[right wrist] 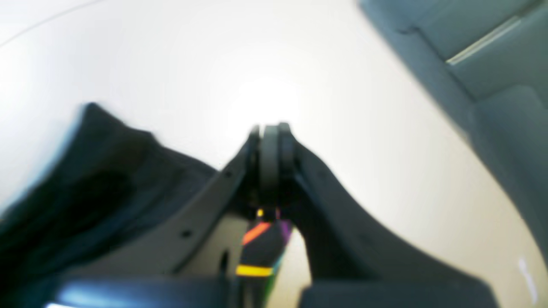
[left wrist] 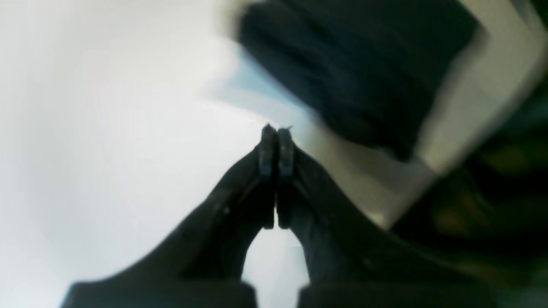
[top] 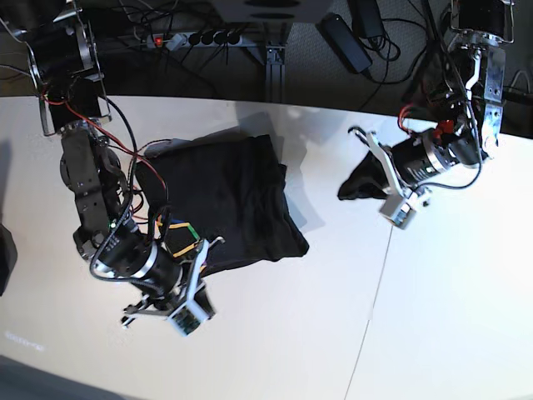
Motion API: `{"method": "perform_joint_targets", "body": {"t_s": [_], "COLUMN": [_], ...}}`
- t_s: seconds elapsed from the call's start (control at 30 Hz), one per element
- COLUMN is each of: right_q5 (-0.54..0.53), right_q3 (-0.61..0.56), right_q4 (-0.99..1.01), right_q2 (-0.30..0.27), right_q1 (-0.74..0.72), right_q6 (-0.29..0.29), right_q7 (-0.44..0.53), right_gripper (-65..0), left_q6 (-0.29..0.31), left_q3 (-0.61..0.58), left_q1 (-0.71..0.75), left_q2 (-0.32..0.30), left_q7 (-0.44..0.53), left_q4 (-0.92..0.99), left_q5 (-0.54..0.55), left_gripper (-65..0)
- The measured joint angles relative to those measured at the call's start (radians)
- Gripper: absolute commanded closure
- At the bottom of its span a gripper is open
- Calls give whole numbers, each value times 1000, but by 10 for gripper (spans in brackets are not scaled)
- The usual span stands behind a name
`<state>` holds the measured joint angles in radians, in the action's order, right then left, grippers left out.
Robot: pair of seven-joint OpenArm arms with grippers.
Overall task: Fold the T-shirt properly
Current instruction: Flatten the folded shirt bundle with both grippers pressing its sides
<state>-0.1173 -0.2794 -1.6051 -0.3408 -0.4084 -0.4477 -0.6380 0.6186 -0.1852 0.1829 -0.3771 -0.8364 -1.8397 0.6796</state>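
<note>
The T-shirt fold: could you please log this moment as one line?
T-shirt: bunched on white table | right gripper: shut, empty, above T-shirt, rainbow graphic behind pads | left gripper: shut, empty, off the shirt

Robot body: 2 arms of black segmented links with exposed joint housings. The right arm (top: 87,179) carries red and black cables along its upper links and a small green indicator light near the wrist. The left arm (top: 466,100) shows a silver-grey bracket section, black cabling and a red detail near the wrist. Each wrist ends in a ribbed cylindrical black section with a white camera mount. The left gripper (left wrist: 276,132) and right gripper (right wrist: 272,130) have black curved fingers; small round screw holes mark the right gripper's finger.
</note>
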Motion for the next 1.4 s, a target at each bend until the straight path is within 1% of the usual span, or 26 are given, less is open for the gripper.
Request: {"method": "perform_joint_targets", "body": {"t_s": [0.1,0.2,0.27,0.33,0.4,0.43,0.5,0.7,0.8,0.83,0.97,1.1,1.2,1.3,1.37,1.4], "right_q5": [46,60,63,66,95,109,122,125,69,43,-66,-227,-335,-420,-460,-463], "right_q3": [2,3,3,3,-3,-11,-32,-63,-63,-63,-63,-63,-61,-58,-57,-56], "right_q4": [174,368,479,561,619,639,664,680,680,680,680,658,590,494,417,376], "right_q2": [13,52,92,137,173,185,191,150,112,94,35,-16,-58,-81,-95,-97], "right_q1": [-71,-137,-175,-207,-230,-235,-235,-226,-233,-232,-229,-208,-153,-78,-17,16], "right_q6": [0,1,1,1,0,0,-1,-1,-1,-1,-1,-1,-1,-1,-1,-1], "right_q7": [18,37,51,56,61,63,66,30,-32,-46,-137,-239,-291,-319,-329,-333], "right_gripper": [0,0,0,0,0,0,0,0,0,0,0,0,0,0,0,0], "left_q6": [4,-2,-16,-35,-64,-81,-106,-124,-124,-124,-125,-125,-125,-125,-125,-125], "left_q3": [-183,-322,-384,-410,-410,-407,-398,-330,-315,-314,-282,-261,-260,-260,-260,-260], "left_q1": [2,2,2,2,-9,-19,-43,-129,-146,-151,-200,-297,-375,-448,-480,-492], "left_q2": [20,57,93,130,164,179,203,277,300,300,297,255,227,212,208,207], "left_q7": [15,25,55,78,93,98,127,162,165,164,181,215,213,206,198,194], "left_q4": [0,0,0,0,8,21,54,222,282,302,377,458,517,578,611,624], "left_q5": [-79,-135,-184,-238,-269,-279,-294,-300,-299,-298,-353,-354,-357,-361,-362,-361], "left_gripper": [0,0,0,0,0,0,0,0,0,0,0,0,0,0,0,0]}}
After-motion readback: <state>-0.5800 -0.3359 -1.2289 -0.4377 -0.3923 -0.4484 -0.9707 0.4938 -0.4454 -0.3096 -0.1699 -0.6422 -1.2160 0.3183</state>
